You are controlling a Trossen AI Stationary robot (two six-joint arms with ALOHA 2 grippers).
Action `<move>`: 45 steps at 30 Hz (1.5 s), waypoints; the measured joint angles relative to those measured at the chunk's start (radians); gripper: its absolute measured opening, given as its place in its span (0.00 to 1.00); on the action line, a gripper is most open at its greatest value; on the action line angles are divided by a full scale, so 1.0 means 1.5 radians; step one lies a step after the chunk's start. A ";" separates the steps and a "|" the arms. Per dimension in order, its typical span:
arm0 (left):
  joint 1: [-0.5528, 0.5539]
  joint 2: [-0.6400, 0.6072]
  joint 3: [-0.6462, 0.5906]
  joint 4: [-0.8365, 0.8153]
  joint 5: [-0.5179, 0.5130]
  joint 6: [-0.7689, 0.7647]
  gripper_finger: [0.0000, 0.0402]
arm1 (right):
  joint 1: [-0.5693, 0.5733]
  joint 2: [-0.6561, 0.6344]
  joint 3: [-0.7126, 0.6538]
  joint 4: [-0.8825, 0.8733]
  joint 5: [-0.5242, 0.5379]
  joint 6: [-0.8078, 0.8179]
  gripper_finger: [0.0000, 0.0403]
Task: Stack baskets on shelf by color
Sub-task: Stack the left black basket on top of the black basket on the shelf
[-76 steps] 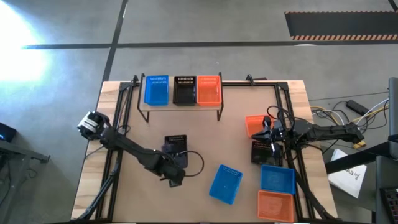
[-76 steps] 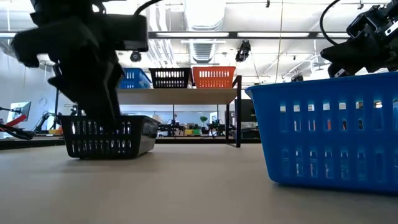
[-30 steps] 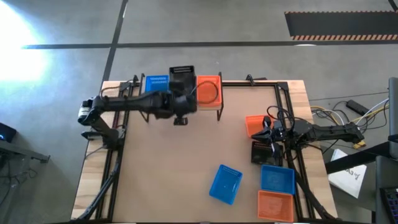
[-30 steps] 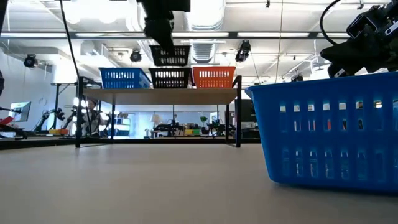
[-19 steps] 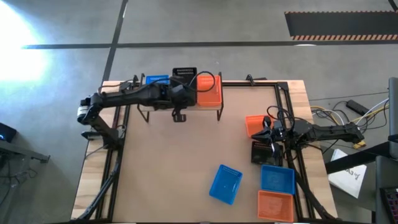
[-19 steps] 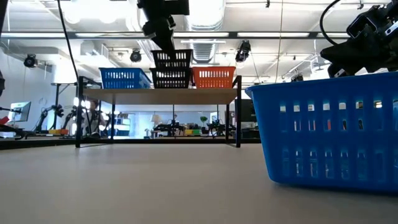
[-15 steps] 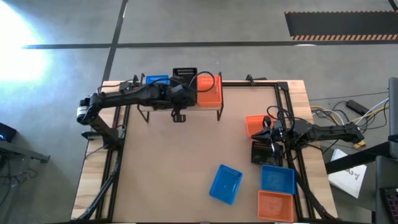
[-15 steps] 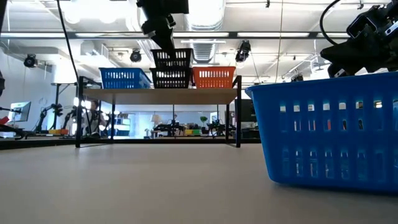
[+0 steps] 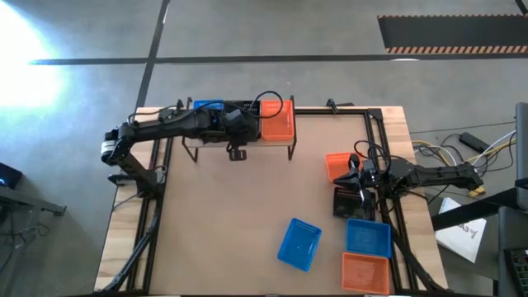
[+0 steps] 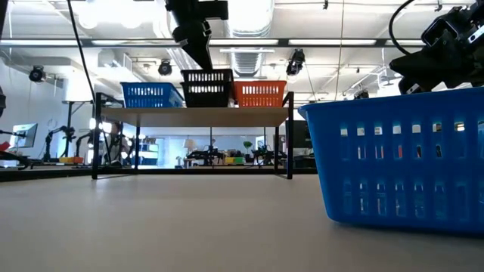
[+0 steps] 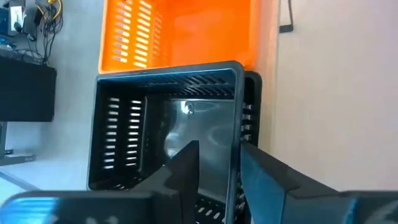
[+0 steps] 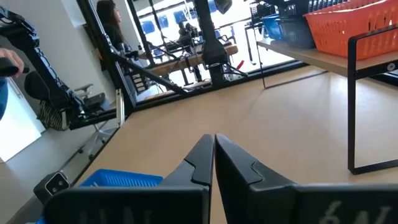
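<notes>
The shelf [image 10: 193,112] stands at the table's far edge and carries a blue basket [image 10: 151,94], a black basket and an orange basket [image 10: 259,93] side by side. My left gripper [image 11: 217,155] reaches over the shelf's middle [image 9: 237,124], slightly open around the wall of a second black basket [image 10: 206,85]. That basket sits nested in the black one on the shelf, with its rim above its neighbours. My right gripper [image 12: 213,146] is shut and waits at the table's right side [image 9: 355,175], touching nothing. My left gripper is letting go of the upper black basket at the wall [image 11: 237,140] that faces the table's near edge. One finger [image 11: 186,165] is inside the basket and one [image 11: 261,174] outside, coming from above and pointing down. The basket stands upright, nested in the black basket below it [image 11: 252,93].
On the table's right half lie an orange basket [image 9: 338,165], a black one [image 9: 345,203], two blue ones [image 9: 299,244] [image 9: 367,238] and another orange one [image 9: 365,271]. The tilted blue one fills the low view's right side [image 10: 401,166]. Bare tabletop [image 9: 214,214] lies left of them.
My left gripper has carried the black basket up from the tabletop and over to the shelf. The basket has sunk into the black one on the shelf. The gripper has closed on its wall and is now opening. The right arm has kept still.
</notes>
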 joint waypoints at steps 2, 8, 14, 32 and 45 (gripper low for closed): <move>0.002 -0.002 0.000 0.001 0.000 -0.011 0.26 | 0.000 0.000 0.000 0.000 0.000 0.000 0.02; 0.009 -0.009 0.002 0.001 0.058 -0.034 0.35 | 0.000 0.000 0.000 0.000 0.000 0.000 0.02; 0.009 -0.004 0.000 0.004 0.088 -0.036 0.42 | 0.000 0.000 0.000 0.000 0.000 0.000 0.02; 0.033 0.026 -0.037 0.018 0.077 -0.035 0.21 | 0.000 0.000 -0.001 0.000 0.000 0.000 0.02; 0.036 0.015 -0.035 0.012 0.059 -0.034 0.10 | 0.000 0.000 -0.001 0.000 0.000 0.000 0.02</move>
